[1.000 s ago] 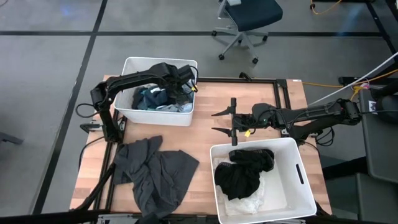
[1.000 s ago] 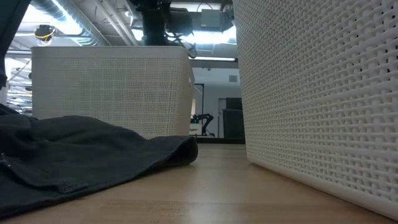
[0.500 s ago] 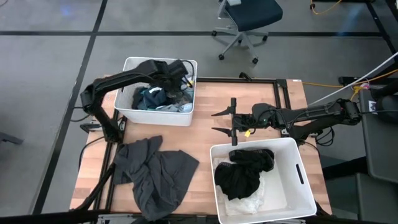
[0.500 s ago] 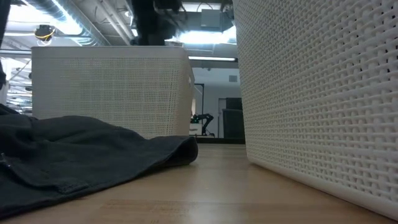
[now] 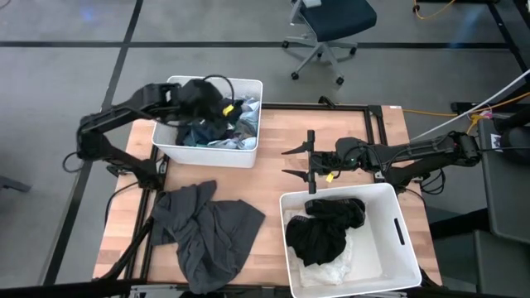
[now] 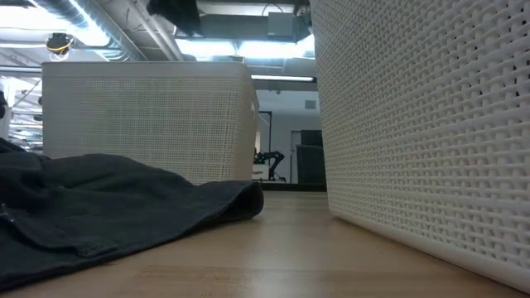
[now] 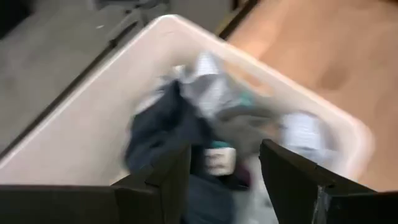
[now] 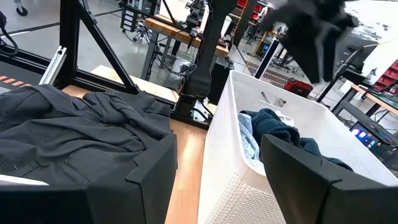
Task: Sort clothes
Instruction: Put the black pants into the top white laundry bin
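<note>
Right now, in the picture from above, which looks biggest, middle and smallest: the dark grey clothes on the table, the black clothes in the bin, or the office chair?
Largest to smallest, as seen from above:
1. dark grey clothes, spread across the table
2. black clothes, bunched in the near bin
3. office chair, though it is partly cut off and farther from the camera, so this place is unsure

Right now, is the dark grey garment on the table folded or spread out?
Spread out, loosely rumpled: the dark grey garment sprawls unfolded across the table, outside both bins.

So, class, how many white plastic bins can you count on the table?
2. One white bin sits at the table's far left, holding mixed clothes; the other bin sits at the near right, holding a black garment. None seems hidden.
</note>
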Robot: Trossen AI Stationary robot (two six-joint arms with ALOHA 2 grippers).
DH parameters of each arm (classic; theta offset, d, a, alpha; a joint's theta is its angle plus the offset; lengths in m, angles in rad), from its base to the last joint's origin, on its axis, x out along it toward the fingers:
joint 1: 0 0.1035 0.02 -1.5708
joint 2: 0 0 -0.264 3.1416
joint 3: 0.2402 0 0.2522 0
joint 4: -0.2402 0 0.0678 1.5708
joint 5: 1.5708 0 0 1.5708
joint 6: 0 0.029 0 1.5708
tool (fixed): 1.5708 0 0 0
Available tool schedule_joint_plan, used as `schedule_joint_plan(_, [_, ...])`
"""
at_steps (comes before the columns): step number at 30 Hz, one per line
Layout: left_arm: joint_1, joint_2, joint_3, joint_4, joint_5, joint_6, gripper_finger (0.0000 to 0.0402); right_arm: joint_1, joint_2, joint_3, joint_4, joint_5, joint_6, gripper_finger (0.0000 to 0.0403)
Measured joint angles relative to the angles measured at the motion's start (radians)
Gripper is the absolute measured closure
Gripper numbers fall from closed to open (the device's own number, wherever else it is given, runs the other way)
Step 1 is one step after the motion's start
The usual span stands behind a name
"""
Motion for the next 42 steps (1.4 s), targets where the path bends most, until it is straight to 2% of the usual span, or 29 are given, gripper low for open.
schedule_joint_plan(10, [-0.331, -0.002, -0.002, -0.095, 0.019, -0.153, 0.0221, 0.0, 0.0, 0.0, 0.0, 0.0, 0.0, 0.017])
schedule_joint_plan(21, [-0.65, 0.021, -0.002, -0.184, 0.014, -0.491, 0.0221, 0.0, 0.0, 0.0, 0.001, 0.0, 0.002, 0.017])
schedule_joint_plan(29, [-0.819, 0.088, -0.002, -0.249, 0.013, -0.723, 0.0221, 0.0, 0.0, 0.0, 0.001, 0.0, 0.003, 0.017])
schedule_joint_plan(33, [-0.891, 0.133, -0.003, -0.257, 0.049, -0.819, 0.0221, 0.0, 0.0, 0.0, 0.001, 0.0, 0.004, 0.017])
schedule_joint_plan(42, [-1.011, 0.232, -0.003, -0.258, 0.077, -1.004, 0.0221, 0.0, 0.0, 0.0, 0.002, 0.0, 0.004, 0.017])
